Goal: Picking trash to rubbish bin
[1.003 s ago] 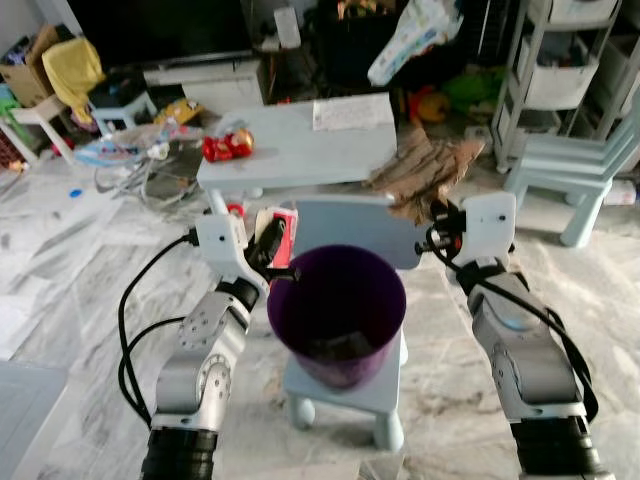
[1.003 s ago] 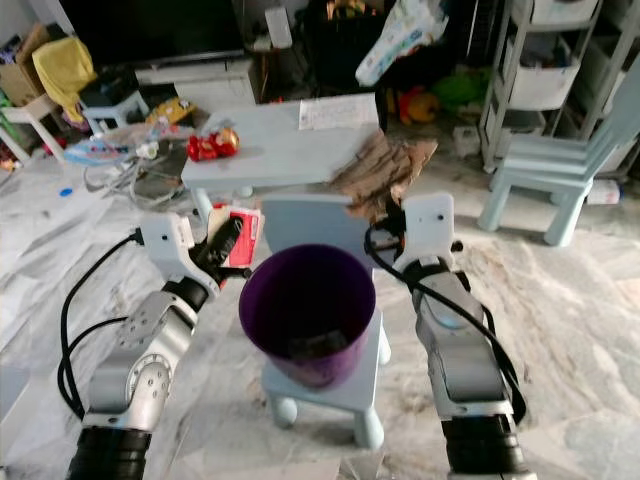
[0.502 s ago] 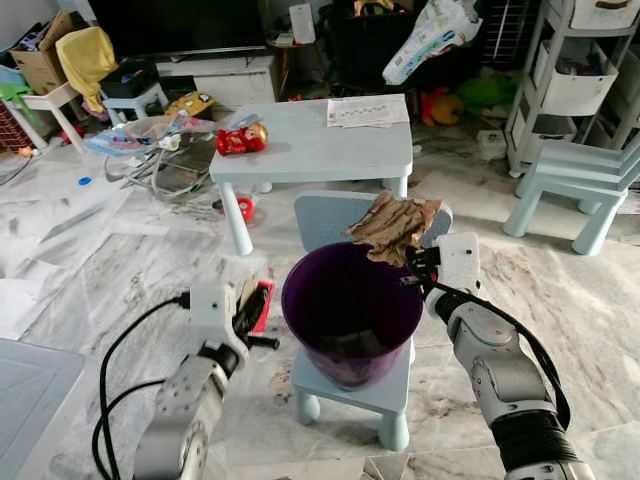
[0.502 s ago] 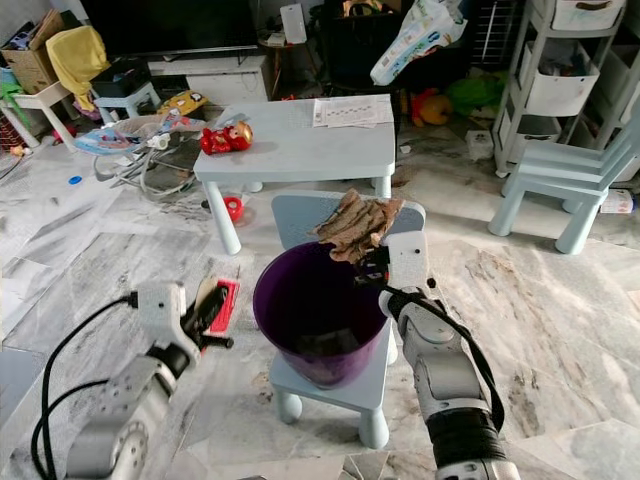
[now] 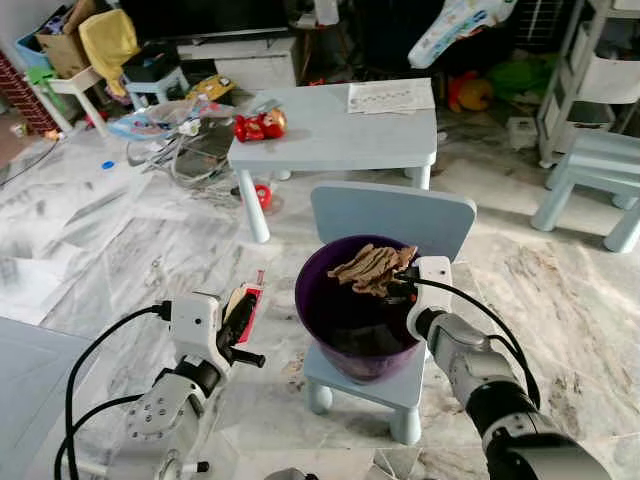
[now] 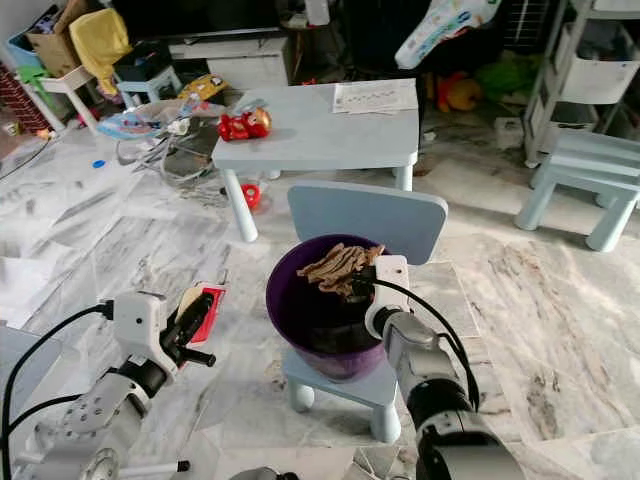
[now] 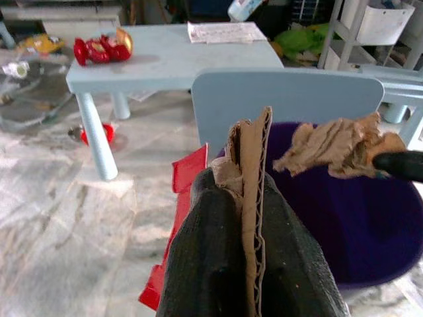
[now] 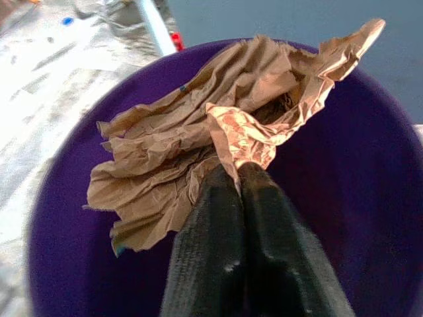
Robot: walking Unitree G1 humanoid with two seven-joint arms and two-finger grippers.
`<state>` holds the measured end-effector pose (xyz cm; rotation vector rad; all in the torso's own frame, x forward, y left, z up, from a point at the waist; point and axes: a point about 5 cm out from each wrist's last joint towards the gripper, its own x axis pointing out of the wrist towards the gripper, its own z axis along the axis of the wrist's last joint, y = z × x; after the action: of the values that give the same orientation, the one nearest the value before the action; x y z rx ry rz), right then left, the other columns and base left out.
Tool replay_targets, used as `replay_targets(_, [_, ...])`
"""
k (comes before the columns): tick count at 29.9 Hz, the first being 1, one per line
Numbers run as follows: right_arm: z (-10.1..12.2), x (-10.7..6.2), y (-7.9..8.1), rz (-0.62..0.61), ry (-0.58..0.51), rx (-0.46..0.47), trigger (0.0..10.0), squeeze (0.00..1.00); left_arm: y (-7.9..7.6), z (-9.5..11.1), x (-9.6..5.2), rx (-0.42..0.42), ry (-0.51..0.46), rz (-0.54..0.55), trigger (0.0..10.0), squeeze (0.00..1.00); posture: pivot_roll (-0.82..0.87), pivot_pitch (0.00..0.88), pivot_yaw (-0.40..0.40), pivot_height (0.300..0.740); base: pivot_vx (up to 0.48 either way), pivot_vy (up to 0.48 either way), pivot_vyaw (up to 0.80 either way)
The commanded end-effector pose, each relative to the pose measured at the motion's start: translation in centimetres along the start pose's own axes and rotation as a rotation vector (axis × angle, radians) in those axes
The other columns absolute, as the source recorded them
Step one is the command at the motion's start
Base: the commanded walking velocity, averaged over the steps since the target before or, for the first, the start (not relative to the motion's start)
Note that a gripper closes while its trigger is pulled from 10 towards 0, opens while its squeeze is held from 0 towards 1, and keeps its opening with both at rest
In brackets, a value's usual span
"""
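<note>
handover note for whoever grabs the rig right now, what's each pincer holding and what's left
Right pincer: shut on the crumpled brown paper, held over the mouth of the purple bin, not released.
Left pincer: shut on a piece of cardboard with a red side, low and to the left of the bin.
The bin stands on the small blue chair; something dark already lies in its bottom.
Left to do: drop the paper in, then bring the cardboard over and drop it.

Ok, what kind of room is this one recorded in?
Most likely a home living or play room: a child-size pale blue table and chair, a red toy on the table, and household clutter along the far side over marble flooring.
</note>
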<state>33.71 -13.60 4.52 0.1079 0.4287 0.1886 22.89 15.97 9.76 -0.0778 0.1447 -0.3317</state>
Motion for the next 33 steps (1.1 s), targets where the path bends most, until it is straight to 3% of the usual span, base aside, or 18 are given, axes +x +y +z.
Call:
replay_targets(1, [-0.3,0.0,-0.3,-0.035,0.014,0.026,10.0,1.00,0.4,0.2,-0.5,0.005,0.013,-0.005,10.0,0.00,0.13,0.126,0.130,0.740,0.000,0.000,0.00])
replay_targets(11, [-0.6,0.2,-0.4,-0.076,0.024,0.085,10.0,1.00,0.4,0.2,-0.1,0.013,0.036,-0.015,10.0,0.00,0.13,0.114,0.138,0.740,0.000,0.000,0.00])
replay_targets(14, [-0.1,0.3,-0.4,-0.087,0.006,0.050,10.0,1.00,0.4,0.2,0.2,0.011,0.037,-0.018,10.0,0.00,0.11,0.112,0.138,0.740,0.000,0.000,0.00])
replay_targets(22, [1.5,0.1,-1.1,-0.122,-0.093,-0.009,10.0,1.00,0.3,0.7,2.5,-0.019,-0.005,-0.041,10.0,0.00,0.05,0.107,0.132,0.740,0.000,0.000,0.00])
replay_targets(26, [1.6,-0.5,-0.7,-0.072,-0.130,-0.001,10.0,1.00,-0.3,0.8,4.1,-0.028,-0.012,-0.078,10.0,0.00,-0.02,0.107,0.132,0.740,0.000,0.000,0.00])
replay_targets(32, [0.9,-3.6,0.5,0.046,-0.099,-0.017,10.0,1.00,-1.7,0.4,6.8,-0.040,-0.004,-0.156,10.0,0.00,-0.12,0.116,0.139,0.740,0.000,0.000,0.00])
replay_targets(33, [0.7,-5.4,1.1,0.105,-0.073,-0.033,10.0,0.83,-2.5,0.1,7.8,-0.054,0.003,-0.191,10.0,0.00,-0.15,0.120,0.141,0.740,0.000,0.000,0.00])
